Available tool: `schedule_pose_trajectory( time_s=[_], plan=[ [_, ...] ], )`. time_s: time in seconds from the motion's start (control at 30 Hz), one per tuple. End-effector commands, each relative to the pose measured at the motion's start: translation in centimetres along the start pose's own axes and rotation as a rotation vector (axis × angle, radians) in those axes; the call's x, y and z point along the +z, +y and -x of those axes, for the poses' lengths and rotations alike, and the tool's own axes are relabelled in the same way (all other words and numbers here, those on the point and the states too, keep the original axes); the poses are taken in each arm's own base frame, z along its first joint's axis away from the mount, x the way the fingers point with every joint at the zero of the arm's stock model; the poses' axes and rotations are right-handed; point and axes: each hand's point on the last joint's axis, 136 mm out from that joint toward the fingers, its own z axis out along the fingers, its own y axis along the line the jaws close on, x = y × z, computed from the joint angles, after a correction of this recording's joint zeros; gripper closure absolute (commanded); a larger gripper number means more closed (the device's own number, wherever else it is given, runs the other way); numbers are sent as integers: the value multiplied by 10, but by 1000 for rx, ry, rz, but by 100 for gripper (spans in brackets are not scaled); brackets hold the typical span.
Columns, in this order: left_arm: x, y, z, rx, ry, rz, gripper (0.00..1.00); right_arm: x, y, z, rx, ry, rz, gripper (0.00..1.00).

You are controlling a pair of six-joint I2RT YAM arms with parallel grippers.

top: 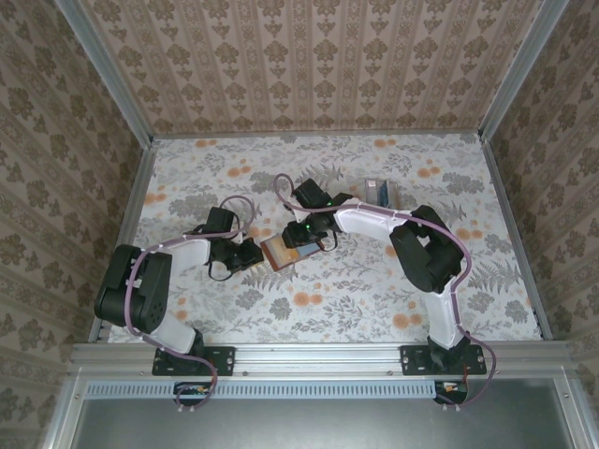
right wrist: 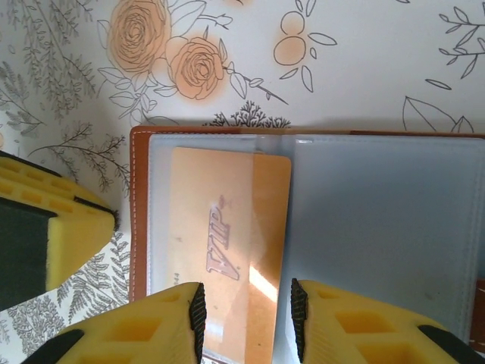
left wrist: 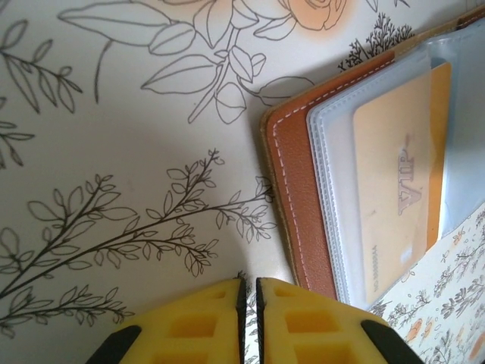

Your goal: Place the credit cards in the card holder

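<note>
The reddish-brown card holder point(top: 281, 251) lies open on the flowered table between both grippers, its clear plastic sleeves facing up. A tan credit card point(right wrist: 220, 220) marked VIP sits partly inside the left sleeve, with one long edge strip outside the plastic. My right gripper point(right wrist: 246, 311) hovers over that card, jaws apart and holding nothing. My left gripper point(left wrist: 248, 284) is just beside the card holder's point(left wrist: 292, 174) leather edge. Its jaws stand a sliver apart with only tablecloth between them. The same credit card point(left wrist: 394, 189) shows in the left wrist view. More credit cards point(top: 379, 192) lie at the back right.
Both arms meet at the table's middle, left gripper point(top: 255, 254) beside the holder and right gripper point(top: 301, 241) over it. One left finger point(right wrist: 45, 227) shows beside the card holder's point(right wrist: 138, 212) edge. Patterned walls enclose the table on three sides.
</note>
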Motion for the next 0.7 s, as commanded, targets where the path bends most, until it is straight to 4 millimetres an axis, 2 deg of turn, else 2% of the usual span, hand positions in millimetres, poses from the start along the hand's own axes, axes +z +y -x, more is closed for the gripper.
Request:
schedule_pose_trajectory(
  time_s=[0.0,0.23,0.47,0.67],
  plan=[
    [-2,2,4,-8,-25,2,85,16,-6,-14,22,52,-29,62],
    [3,3,6,-13,-18,2,85,27,3,-18,15,72,-15,65],
    [6,3,9,-14,-15,2,91,25,30,-18,-52,67,24,69],
    [4,-2,11,-6,-18,-13,93,36,54,-27,-90,96,75,71]
  ],
)
